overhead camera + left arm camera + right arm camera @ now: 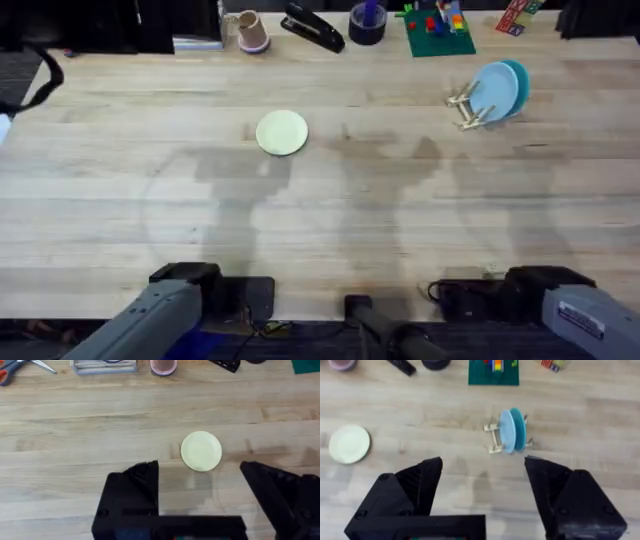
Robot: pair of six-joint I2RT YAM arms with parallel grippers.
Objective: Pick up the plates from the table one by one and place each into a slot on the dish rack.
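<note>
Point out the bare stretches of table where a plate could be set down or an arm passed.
Bare table spans the near half, from the cream plate back toward the arm bases, and between that plate and the dish rack. The far edge is crowded: cup, stapler, green block base.

Bare table around cream plate
</note>
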